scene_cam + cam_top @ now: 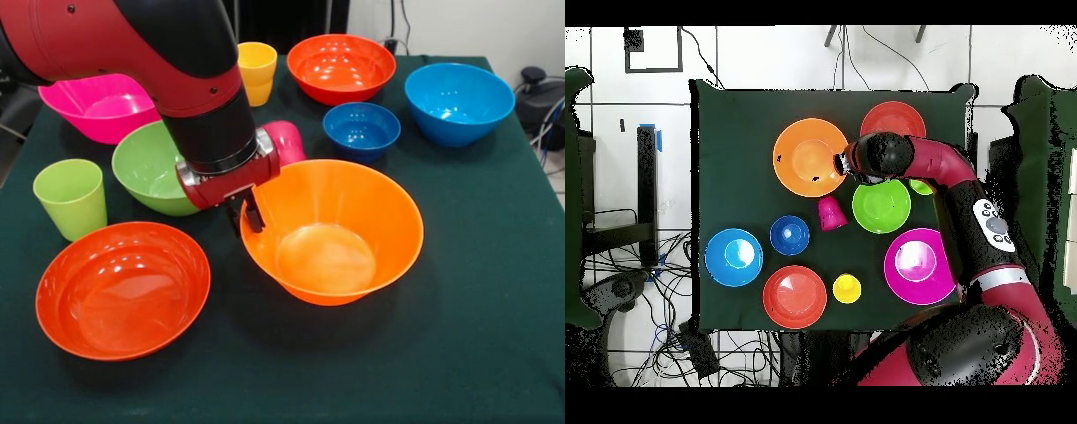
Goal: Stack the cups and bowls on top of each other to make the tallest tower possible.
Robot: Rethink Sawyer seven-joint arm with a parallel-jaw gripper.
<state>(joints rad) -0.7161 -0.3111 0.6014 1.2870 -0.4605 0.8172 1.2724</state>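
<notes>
Front view: I am seeing the gripper (pixel 247 215) hanging at the rim of the big orange bowl (pixel 333 230), on the side nearest the green bowl (pixel 152 168). Its two dark fingers (pixel 254 212) are sitting close together, and I think they are straddling the rim, though I cannot tell whether they are actually pinching it. The orange bowl is standing upright, mouth up, in the middle of the table (pixel 494 336). The pink cup (pixel 287 140) is lying on its side just behind the gripper, its long axis running front to back and its base pointing toward the big orange bowl. The green cup (pixel 71 197) and yellow cup (pixel 257 72) are standing upright. A red-orange bowl (pixel 122 289) is sitting near the front edge. The near right corner of the table is offering the widest open cloth.
</notes>
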